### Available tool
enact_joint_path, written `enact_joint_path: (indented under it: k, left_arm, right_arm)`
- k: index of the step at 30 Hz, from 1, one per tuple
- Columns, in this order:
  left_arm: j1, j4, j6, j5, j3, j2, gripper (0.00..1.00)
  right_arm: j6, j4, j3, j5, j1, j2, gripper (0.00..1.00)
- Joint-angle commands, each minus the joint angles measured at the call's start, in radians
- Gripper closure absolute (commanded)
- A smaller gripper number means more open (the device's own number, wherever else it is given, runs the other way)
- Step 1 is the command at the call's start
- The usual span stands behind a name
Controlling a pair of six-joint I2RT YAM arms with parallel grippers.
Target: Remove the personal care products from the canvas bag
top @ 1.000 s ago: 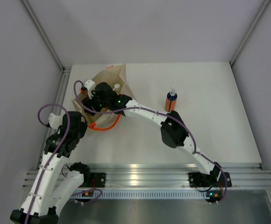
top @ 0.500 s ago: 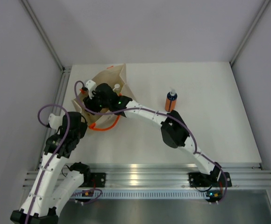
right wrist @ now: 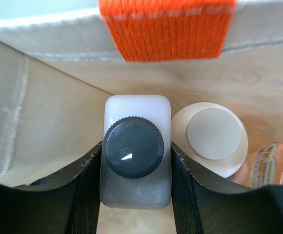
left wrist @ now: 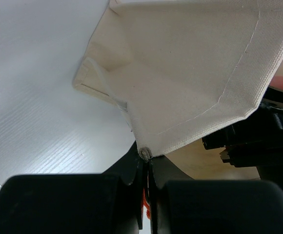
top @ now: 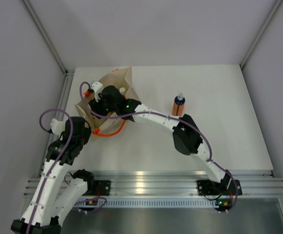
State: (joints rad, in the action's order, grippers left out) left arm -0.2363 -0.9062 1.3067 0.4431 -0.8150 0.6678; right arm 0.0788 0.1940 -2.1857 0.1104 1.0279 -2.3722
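Note:
The beige canvas bag [top: 118, 81] stands open at the table's back left, with my right gripper [top: 101, 99] reaching down into it. In the right wrist view the right gripper [right wrist: 135, 152] is shut on a clear bottle with a dark ribbed cap [right wrist: 134, 146], one finger on each side. Beside it on the bag floor sit a cream squat bottle [right wrist: 213, 134] and a peach bottle [right wrist: 273, 163], half cut off. My left gripper [left wrist: 146, 161] is shut on the bag's rim [left wrist: 180, 73]. An orange bottle with a dark-blue top [top: 178, 106] stands on the table.
An orange loop handle [right wrist: 166, 29] hangs over the far bag wall, and another orange handle [top: 110, 131] lies on the table in front of the bag. The right arm's black wrist [left wrist: 258, 136] shows behind the canvas. Grey walls enclose the white table [top: 219, 131].
The right arm's elbow has shifted slightly right and toward the front while its wrist stays in the bag. The left arm and the bag have not moved.

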Motion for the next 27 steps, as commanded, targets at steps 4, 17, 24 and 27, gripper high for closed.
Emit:
enact_joint_path:
  k: [4,17,24,27]
  left_arm:
    - [0.002,0.000,-0.007,0.031,-0.010,-0.005,1.00]
    - [0.002,-0.002,-0.001,0.036,-0.013,0.001,1.00]
    - [0.003,0.000,0.014,0.051,-0.016,-0.002,1.00]
    - [0.002,-0.014,0.019,0.069,-0.027,-0.007,1.00]
  right_arm:
    - [-0.005,-0.128,-0.036,-0.006,0.006,0.218,1.00]
    - [-0.034,-0.102,0.006,-0.021,0.015,0.404,1.00]
    - [-0.065,-0.064,0.014,-0.038,0.015,0.519,1.00]
    - [-0.071,-0.047,0.021,-0.064,0.015,0.568,1.00]
